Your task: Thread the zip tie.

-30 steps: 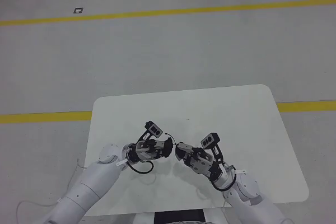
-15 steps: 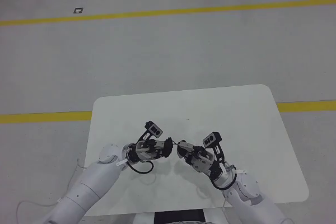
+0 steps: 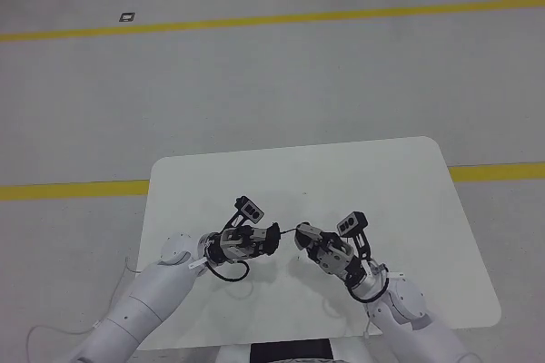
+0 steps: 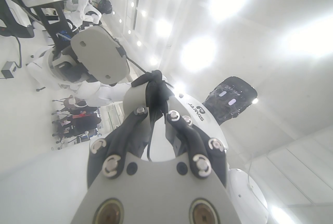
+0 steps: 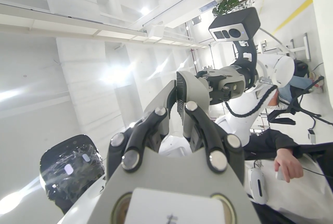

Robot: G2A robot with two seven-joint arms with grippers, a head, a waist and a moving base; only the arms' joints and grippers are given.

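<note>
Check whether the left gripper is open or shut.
Shut: in the left wrist view, the left gripper pinches the black zip tie between its fingers.

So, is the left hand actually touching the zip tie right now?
Touching. The left wrist view shows the left hand shut on the black zip tie, with the tie pinched between its fingertips.

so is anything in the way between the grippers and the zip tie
Nothing visible. The zip tie runs across the open gap from the left gripper to the right gripper, both above the table.
</note>
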